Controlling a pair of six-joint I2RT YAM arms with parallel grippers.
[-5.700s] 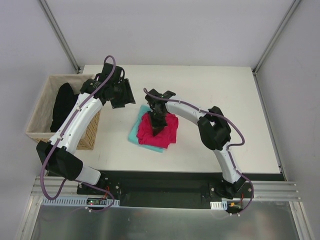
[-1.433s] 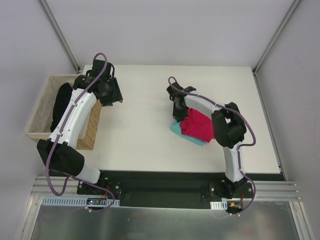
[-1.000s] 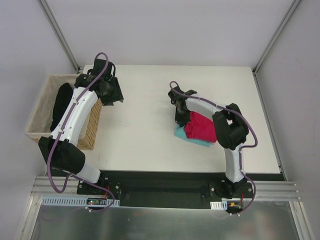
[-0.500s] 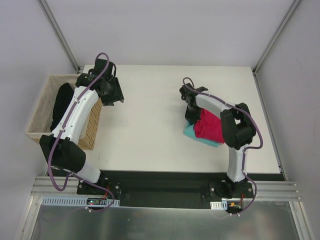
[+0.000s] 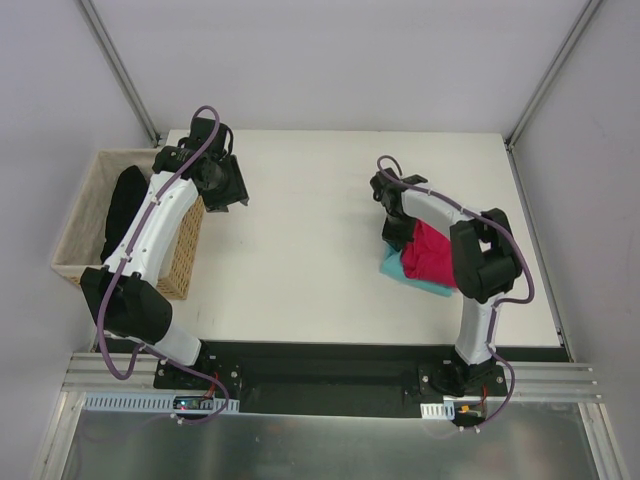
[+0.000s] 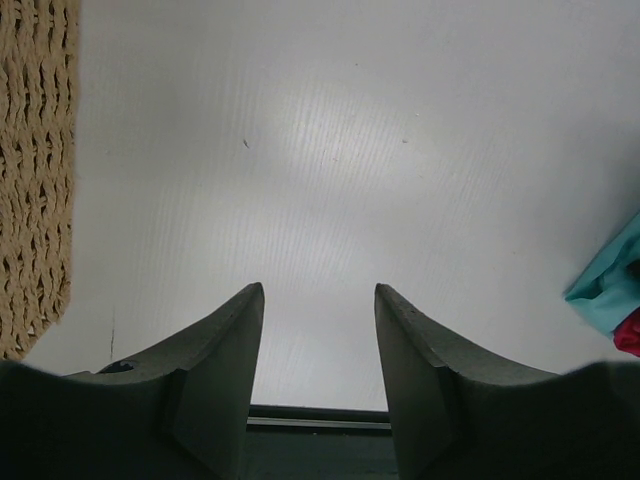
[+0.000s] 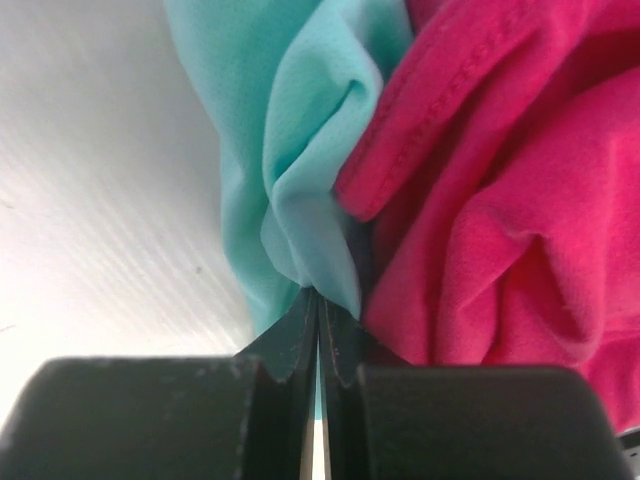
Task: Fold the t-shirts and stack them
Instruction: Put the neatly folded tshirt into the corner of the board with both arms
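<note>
T-shirts (image 7: 470, 210) bunch against clenched right pincer (image 7: 318, 302) tips; left pincer (image 6: 320, 295) released, well apart.

The white tabletop (image 5: 300, 250) carries a bunched teal shirt (image 5: 392, 268) on its right half. A pink shirt (image 5: 430, 255) lies on top, covering most of it.

A robotics lab: two arms (image 5: 152, 232) bolted to a rail (image 5: 330, 395) beside a white table (image 5: 300, 260), plain walls (image 5: 330, 60) around.

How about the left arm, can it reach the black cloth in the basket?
Probably yes: the open left claw hovers right beside the basket, and nothing covers the black cloth inside.
</note>
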